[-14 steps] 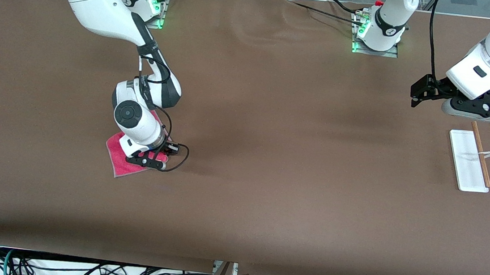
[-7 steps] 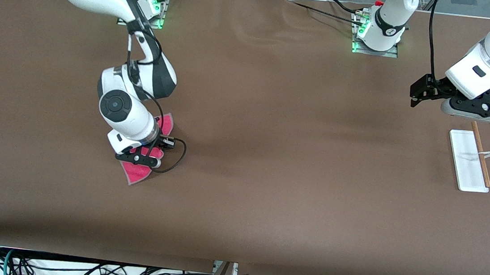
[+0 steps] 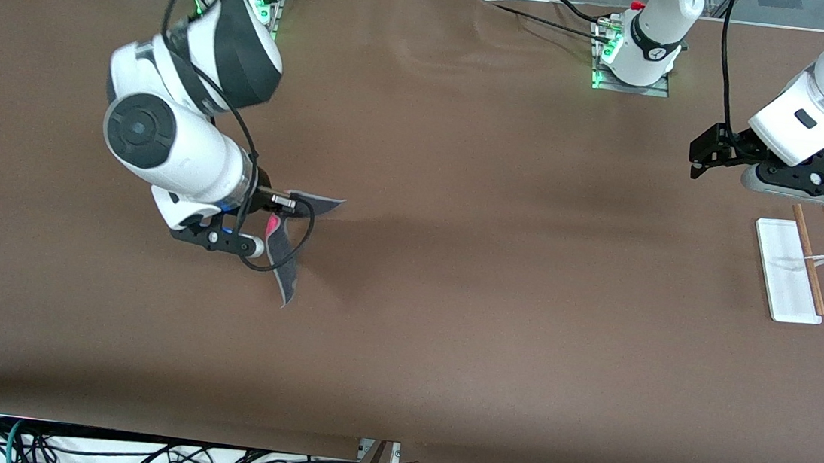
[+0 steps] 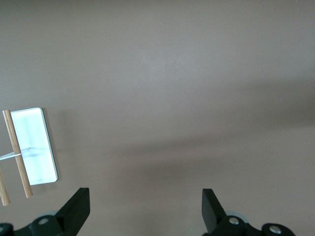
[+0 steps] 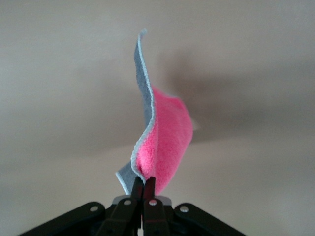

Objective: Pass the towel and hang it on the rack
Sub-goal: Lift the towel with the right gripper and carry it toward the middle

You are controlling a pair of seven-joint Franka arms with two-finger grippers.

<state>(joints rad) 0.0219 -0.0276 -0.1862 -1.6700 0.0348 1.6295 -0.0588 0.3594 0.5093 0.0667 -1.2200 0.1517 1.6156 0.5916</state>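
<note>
My right gripper (image 3: 261,223) is shut on the towel (image 3: 287,253) and holds it up in the air over the table near the right arm's end. The towel hangs folded, its dark grey side out with a little pink showing. In the right wrist view the towel (image 5: 165,140) stands pinched between the closed fingers (image 5: 145,188), pink on one face and grey on the other. The rack (image 3: 806,263) lies at the left arm's end, with a white base and two brown rods. My left gripper (image 3: 700,162) is open and empty in the air beside the rack (image 4: 29,147).
The brown table (image 3: 467,282) is bare apart from the rack. Cables (image 3: 133,454) hang below the table edge nearest the front camera. The arm bases (image 3: 632,64) stand along the edge farthest from the front camera.
My right gripper has lifted the towel off the table and risen; the towel now hangs free with its grey side showing. The left arm has not moved.
</note>
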